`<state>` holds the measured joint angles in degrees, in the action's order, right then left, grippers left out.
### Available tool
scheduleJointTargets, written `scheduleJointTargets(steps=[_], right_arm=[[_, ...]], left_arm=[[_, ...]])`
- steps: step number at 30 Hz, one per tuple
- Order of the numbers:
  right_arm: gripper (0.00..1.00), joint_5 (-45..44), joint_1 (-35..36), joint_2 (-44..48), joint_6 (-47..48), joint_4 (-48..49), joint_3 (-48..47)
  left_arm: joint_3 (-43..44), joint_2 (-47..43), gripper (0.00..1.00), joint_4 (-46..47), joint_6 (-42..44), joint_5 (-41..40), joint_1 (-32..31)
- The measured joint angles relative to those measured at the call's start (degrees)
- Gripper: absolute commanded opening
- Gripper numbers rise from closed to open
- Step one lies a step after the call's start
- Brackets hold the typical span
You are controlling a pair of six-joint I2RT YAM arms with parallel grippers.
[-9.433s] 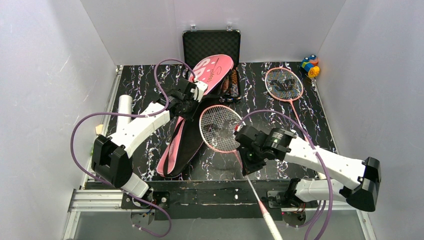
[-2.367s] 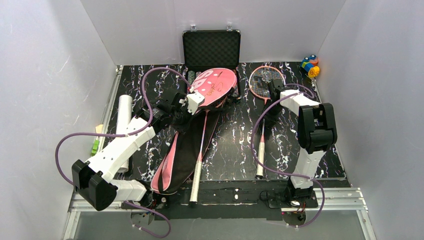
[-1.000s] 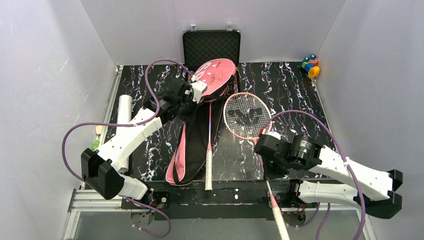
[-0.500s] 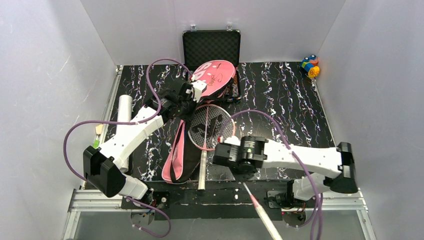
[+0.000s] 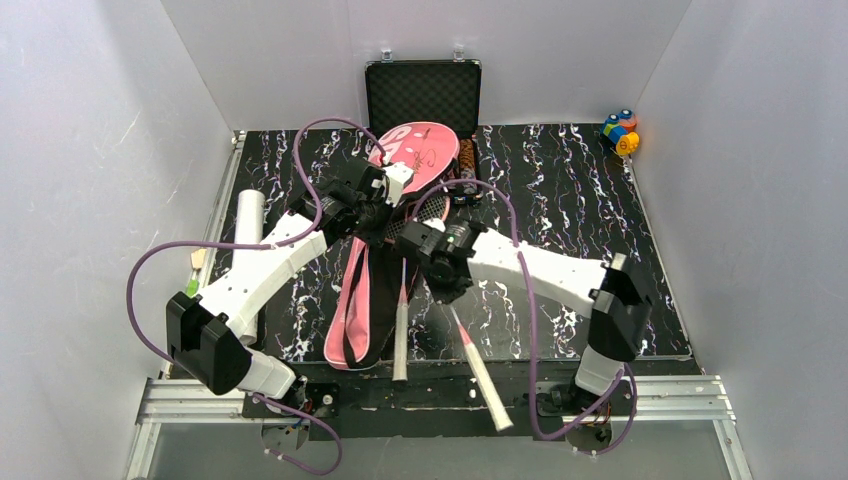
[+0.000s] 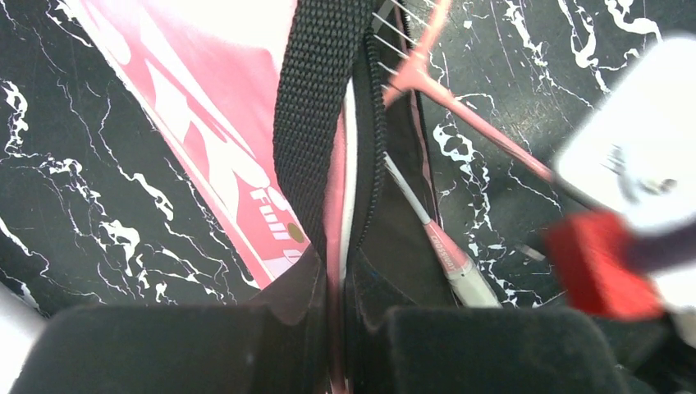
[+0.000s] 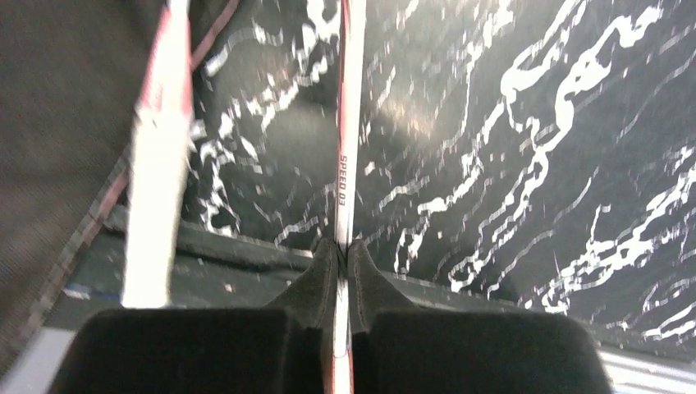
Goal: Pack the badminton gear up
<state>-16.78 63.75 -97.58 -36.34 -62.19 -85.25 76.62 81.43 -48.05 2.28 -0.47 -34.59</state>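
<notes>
The left pincer (image 6: 335,289) squeezes the edge of the pink cover (image 6: 189,115) to hold it open, and the right pincer (image 7: 343,256) squeezes the racket (image 7: 344,164) to push it in.

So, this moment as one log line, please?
left pincer: shut on cover | right pincer: shut on racket | other racket: in cover, handle out

Lab test booth: white walls (image 5: 90,150), aluminium frame (image 5: 185,400)

Open room: black white-veined tabletop (image 5: 600,200), 2 to 4 o'clock.
Obstacles:
- open black foam-lined case (image 5: 422,95), 12 o'clock
- small multicoloured toy (image 5: 620,132), far corner, 1 o'clock
- long white tube (image 5: 247,222), 9 o'clock
- pink racket-shaped cover (image 5: 425,148), centre down to 7 o'clock
- two pink-framed rackets (image 5: 400,340), white handles overhanging the near edge, 6 o'clock
</notes>
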Motion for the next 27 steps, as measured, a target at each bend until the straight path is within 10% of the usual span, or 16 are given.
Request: scheduleJointTargets(steps=[16, 27], right_arm=[[0.01, 0.68, -6.64, -12.24, 1.01, 9.07, -14.93], [0.01, 8.48, -11.15, 0.66, -5.53, 35.19, 7.58]], left_arm=[[0.0, -1.09, 0.0, 0.04, -0.66, -2.38, 2.95], [0.0, -1.46, 0.0, -1.27, -0.37, 2.19, 0.28]])
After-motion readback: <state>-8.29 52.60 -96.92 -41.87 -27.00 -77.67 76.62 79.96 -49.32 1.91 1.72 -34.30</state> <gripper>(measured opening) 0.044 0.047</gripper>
